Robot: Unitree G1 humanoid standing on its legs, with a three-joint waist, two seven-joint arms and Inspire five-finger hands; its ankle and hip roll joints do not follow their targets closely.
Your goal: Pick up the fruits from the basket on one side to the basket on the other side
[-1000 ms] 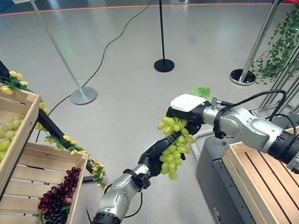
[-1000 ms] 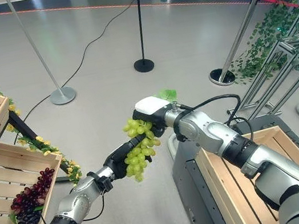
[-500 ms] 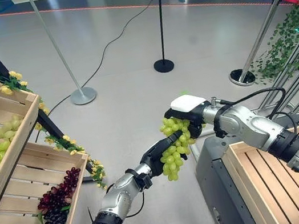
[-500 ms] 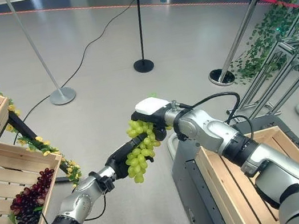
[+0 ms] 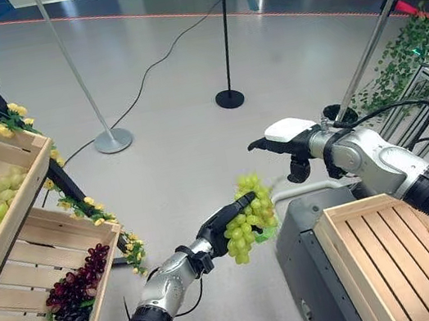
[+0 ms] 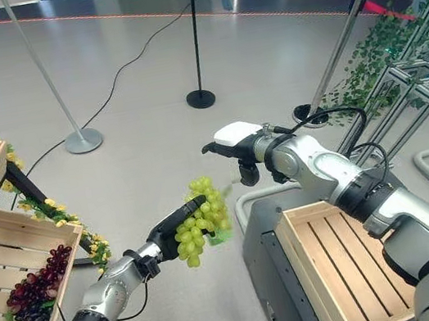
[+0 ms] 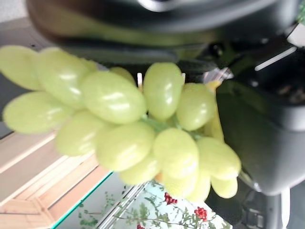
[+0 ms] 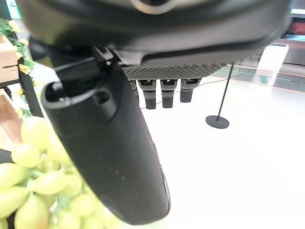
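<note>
- Since a second ago my right robot hand (image 5: 281, 139) has let go of the grapes (image 5: 246, 215) and lifted clear, fingers relaxed.
- My left robot hand (image 5: 218, 225) grips them, beside the empty crate (image 5: 398, 257).
- Drop-off not yet done; more fruit waits in the left crates (image 5: 12, 238).

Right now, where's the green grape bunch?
The green grape bunch sits in the left hand, mid-air over the floor, just left of the empty wooden crate, below the right hand.
</note>
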